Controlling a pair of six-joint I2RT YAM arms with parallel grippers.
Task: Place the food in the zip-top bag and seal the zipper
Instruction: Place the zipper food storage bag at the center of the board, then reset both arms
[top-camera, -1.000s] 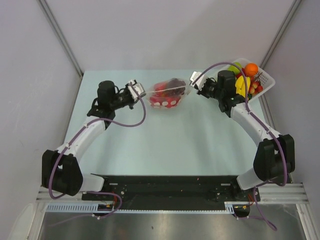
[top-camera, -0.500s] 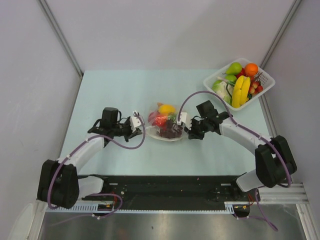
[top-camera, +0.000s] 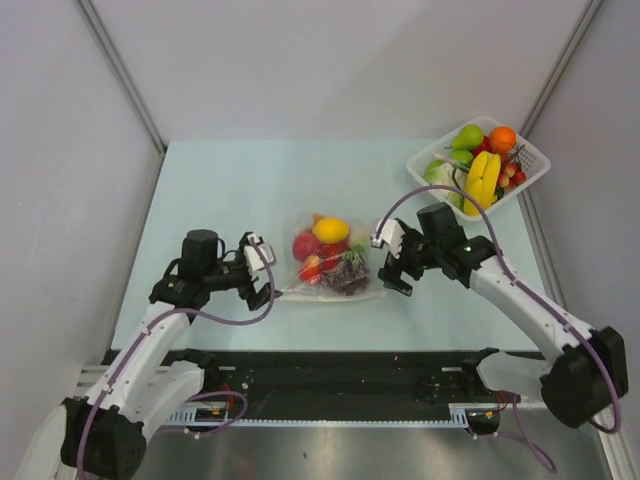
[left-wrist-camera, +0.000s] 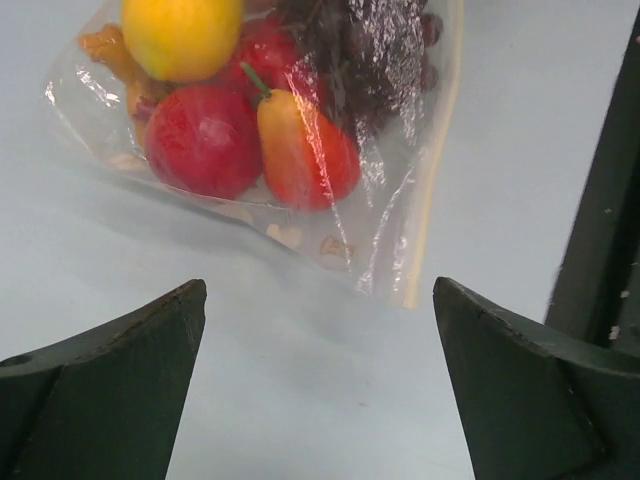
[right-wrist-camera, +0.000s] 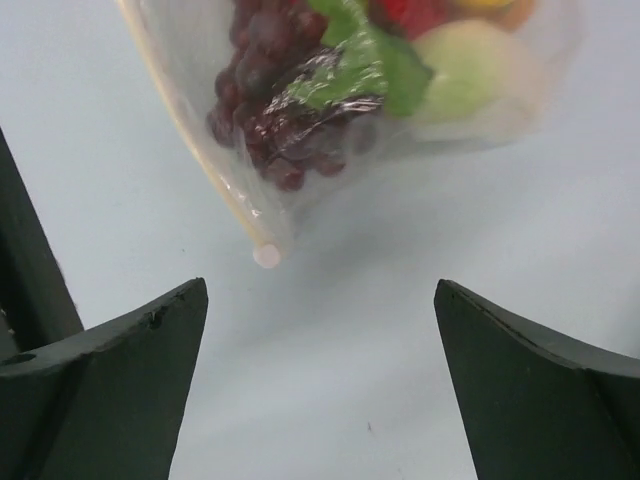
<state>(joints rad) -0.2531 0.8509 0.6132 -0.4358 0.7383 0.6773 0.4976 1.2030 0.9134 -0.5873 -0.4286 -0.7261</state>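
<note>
Your left pincer and right pincer both stand wide, gripping nothing — the bag lies on the tabletop between them. You can see the lemon and grapes inside it.

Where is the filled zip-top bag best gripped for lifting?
Probably by the zipper strip, at its end corners, coming in low from the near side. It lies flat and thin along the near edge of the bag, while the food bulges behind it.

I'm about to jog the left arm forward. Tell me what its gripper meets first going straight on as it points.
Most likely the zip-top bag, at its near corner by the zipper. The left gripper is open, with only bare table before the bag. Depth is hard to judge.
</note>
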